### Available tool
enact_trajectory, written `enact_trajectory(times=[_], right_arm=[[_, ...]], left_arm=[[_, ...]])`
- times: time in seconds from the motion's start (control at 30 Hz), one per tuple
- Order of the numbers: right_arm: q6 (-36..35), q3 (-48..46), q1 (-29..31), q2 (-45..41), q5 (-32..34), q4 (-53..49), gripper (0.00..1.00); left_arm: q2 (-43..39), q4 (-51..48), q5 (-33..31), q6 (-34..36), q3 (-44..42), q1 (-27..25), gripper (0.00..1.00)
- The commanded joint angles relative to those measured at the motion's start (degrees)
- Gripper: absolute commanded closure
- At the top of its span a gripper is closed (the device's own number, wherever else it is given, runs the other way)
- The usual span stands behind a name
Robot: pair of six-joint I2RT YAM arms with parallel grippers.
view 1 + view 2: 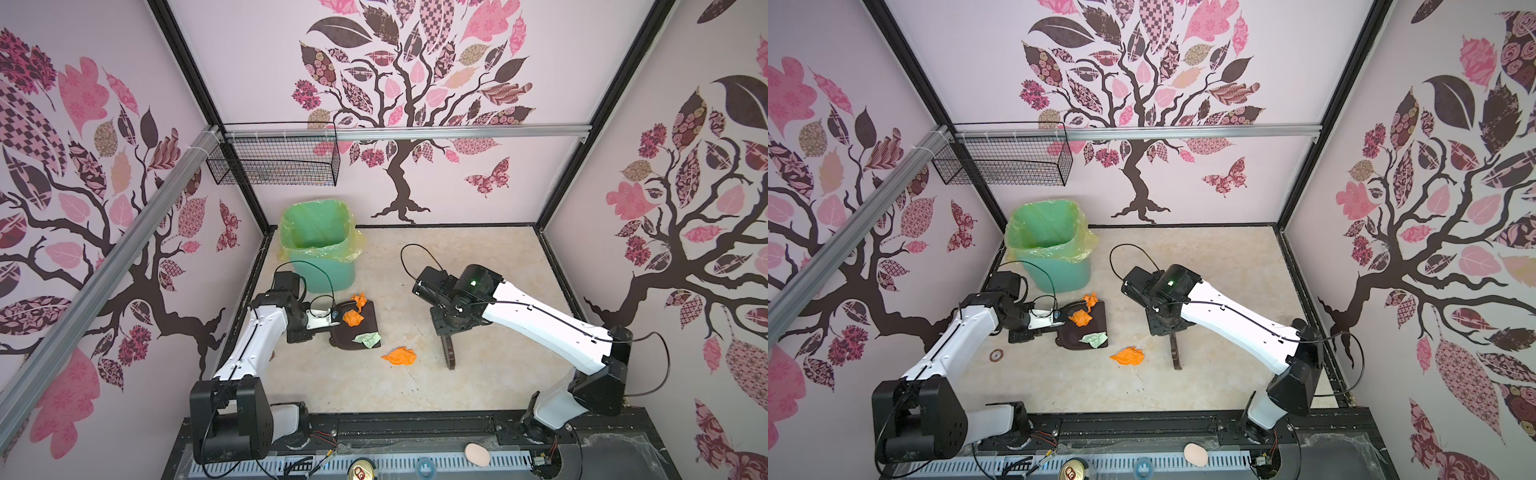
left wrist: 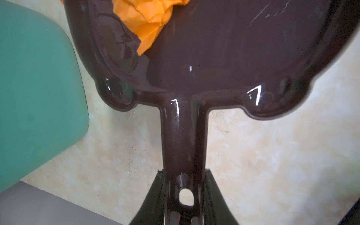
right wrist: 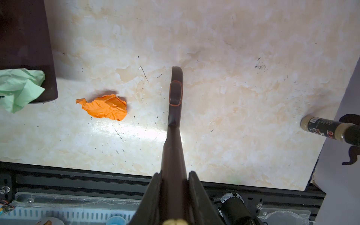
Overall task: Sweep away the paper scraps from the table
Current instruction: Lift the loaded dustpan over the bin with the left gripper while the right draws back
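The left gripper (image 2: 184, 175) is clenched on the handle of a dark brown dustpan (image 1: 372, 322), which is at the left of the table (image 1: 478, 257), just on the near side of a green bin (image 1: 322, 270). Of the paper scraps (image 1: 1127, 356), one orange wad (image 1: 353, 318) sits inside the pan, a second orange wad (image 1: 359, 300) lies on its far edge, and a mint-green wad (image 1: 368, 339) hangs over its near right corner. A loose orange scrap (image 1: 400, 356) lies on the bare table between the dustpan and a dark brush (image 1: 449, 353). The right gripper (image 3: 174, 175) grasps the brush's handle tightly.
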Motion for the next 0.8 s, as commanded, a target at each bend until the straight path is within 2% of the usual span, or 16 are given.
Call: enact_trajectory(times=[0.0, 0.3, 0.5, 0.77], right_arm=[[0.5, 0.2, -0.1, -1.0, 0.7, 1.5, 1.00], [-1.0, 0.4, -0.5, -0.4, 0.6, 2.0, 1.00], [-2.0, -0.5, -0.5, -0.2, 0.1, 3.2, 1.00], [-3.2, -2.6, -0.8, -0.3, -0.9, 5.7, 1.00]], left_arm=[[-3.3, -5.7, 3.6, 0.9, 3.7, 0.3, 1.00], [-8.8, -15.5, 4.4, 2.7, 11.2, 1.3, 1.00], [-4.3, -27.5, 8.1, 4.6, 23.7, 4.8, 1.00], [3.5, -37.6, 10.5, 8.4, 39.7, 10.0, 1.00]])
